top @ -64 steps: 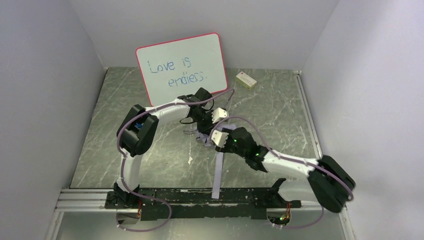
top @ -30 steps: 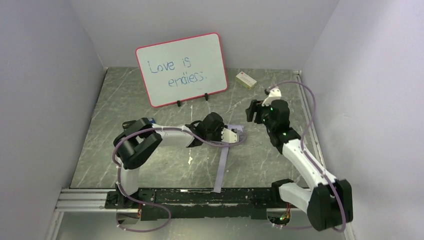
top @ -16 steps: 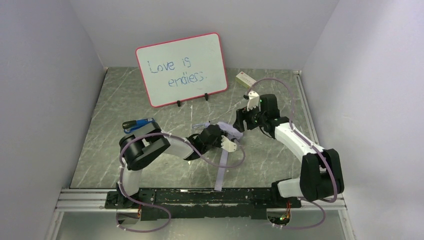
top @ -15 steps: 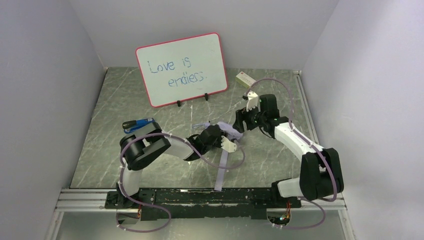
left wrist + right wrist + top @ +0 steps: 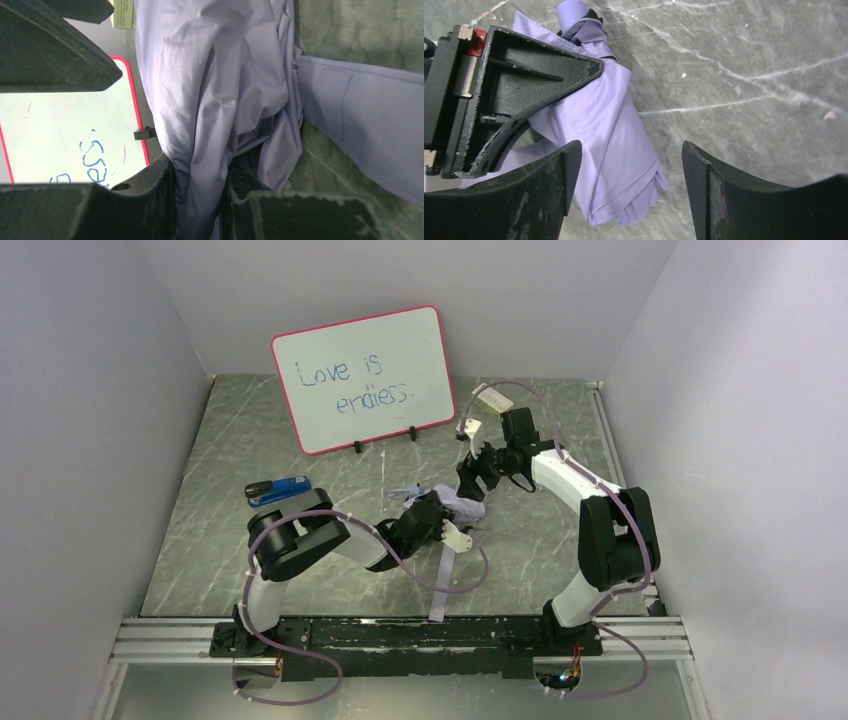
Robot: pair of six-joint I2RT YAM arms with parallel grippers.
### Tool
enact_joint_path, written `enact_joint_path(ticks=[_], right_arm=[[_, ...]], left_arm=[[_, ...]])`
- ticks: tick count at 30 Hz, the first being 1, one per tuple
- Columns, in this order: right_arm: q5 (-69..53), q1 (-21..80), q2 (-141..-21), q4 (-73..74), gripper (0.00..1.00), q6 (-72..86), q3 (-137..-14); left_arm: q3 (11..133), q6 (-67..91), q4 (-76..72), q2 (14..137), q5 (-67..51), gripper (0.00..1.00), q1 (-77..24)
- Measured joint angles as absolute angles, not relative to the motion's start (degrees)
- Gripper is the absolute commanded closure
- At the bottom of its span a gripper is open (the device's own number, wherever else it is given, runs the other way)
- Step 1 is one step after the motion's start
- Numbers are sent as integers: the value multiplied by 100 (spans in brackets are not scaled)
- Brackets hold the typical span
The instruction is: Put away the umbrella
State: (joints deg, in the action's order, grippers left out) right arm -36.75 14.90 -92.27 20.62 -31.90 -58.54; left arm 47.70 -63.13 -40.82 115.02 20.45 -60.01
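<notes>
The umbrella (image 5: pixel 460 504) is a crumpled pale lavender bundle lying mid-table. My left gripper (image 5: pixel 444 518) is shut on its fabric; in the left wrist view the folds (image 5: pixel 215 75) run down between the two black fingers, pinched at my left gripper (image 5: pixel 200 187). My right gripper (image 5: pixel 469 478) hovers open just behind the bundle. In the right wrist view the umbrella's loose end (image 5: pixel 614 150) lies below and between the open fingers of my right gripper (image 5: pixel 629 172), nearer the left finger and not touching either. The handle and shaft are hidden.
A long flat lavender fabric strip (image 5: pixel 437 585) runs from the bundle toward the near edge. The red-framed whiteboard (image 5: pixel 365 375) stands at the back. A blue stapler (image 5: pixel 278 489) lies at the left, and a small white box (image 5: pixel 490 396) at the back right.
My right arm has swung in from the right to just behind the umbrella, its jaws opening wider. My left arm has shifted the bundle slightly, uncovering the blue stapler.
</notes>
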Motion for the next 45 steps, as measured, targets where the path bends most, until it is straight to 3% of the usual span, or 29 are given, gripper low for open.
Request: enact_joint_path(ticks=[12,21,24,27,30,35,37,39,45], right_arm=[[-3942,1492,-10099,3933,25,-4866,-6973],[-4088,1610,-10663,4237,27,-5037,-7133],[-4045,1653,-10763,4263,31,-5026,-7179],[-3916,1691,-10820,4263,42,-4971,-7205],[-3785,1723,-10906,4305,52,-4825,-7288],[-3621,1787,-10940,4313,62,-4648,-7341],[-3581,1798,-10919,4252,64,-4541,-7328],[-3546,1804,-10881,4180,66,-4466,-7277],[-3485,1813,-10742,3918,71,-4289,-7078]], left_arm=[[4700,-6497,-4359,11616,2298,95,-6125],[4663,-6608,-4394,11622,2340,95,-6158],[4659,-6657,-4394,11622,2357,95,-6169],[4659,-6674,-4401,11622,2364,95,-6173],[4646,-6676,-4460,11622,2364,83,-6182],[4565,-6676,-4547,11577,2364,42,-6204],[4436,-6632,-4493,11445,2394,20,-6206],[4368,-6632,-4451,11279,2449,6,-6228],[4318,-6283,-3813,10722,2443,3,-6272]])
